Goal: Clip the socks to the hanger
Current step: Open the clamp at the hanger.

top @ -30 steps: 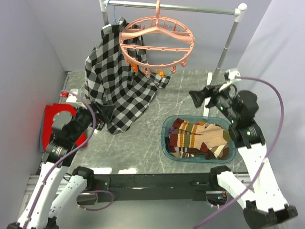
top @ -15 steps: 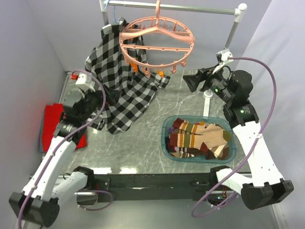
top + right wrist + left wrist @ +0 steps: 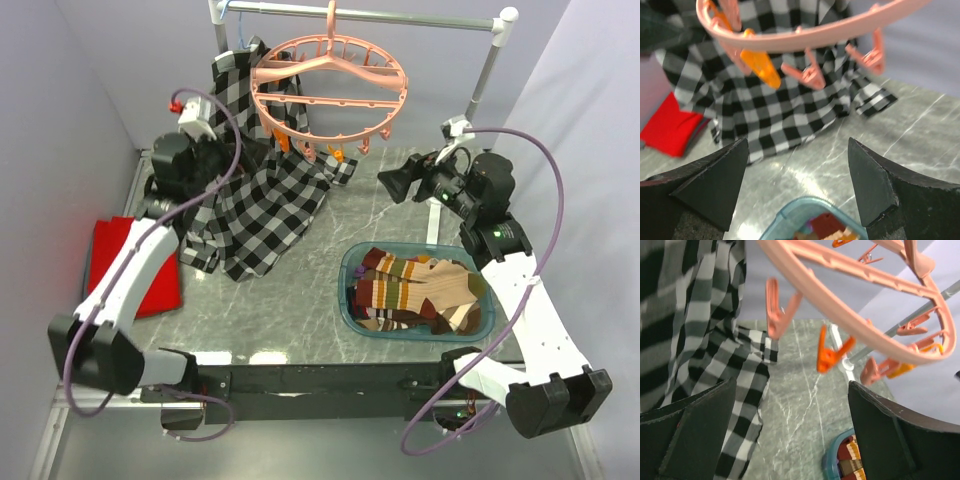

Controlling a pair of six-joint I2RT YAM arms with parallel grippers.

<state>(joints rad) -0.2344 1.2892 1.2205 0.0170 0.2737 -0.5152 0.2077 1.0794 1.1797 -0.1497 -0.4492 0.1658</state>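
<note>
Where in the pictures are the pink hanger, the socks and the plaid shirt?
hanger (image 3: pixel 330 56): top view, the hub under its hook.
socks (image 3: pixel 420 290): top view, a striped sock in the middle of the pile.
shirt (image 3: pixel 262 190): top view, the checked cloth at mid-body.

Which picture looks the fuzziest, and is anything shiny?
Right wrist view: fuzziest, the hanger and plaid shirt are smeared. Left wrist view: sharper, the orange clip is clear. Top view: crisp, with white glare on the table near its front edge.
</note>
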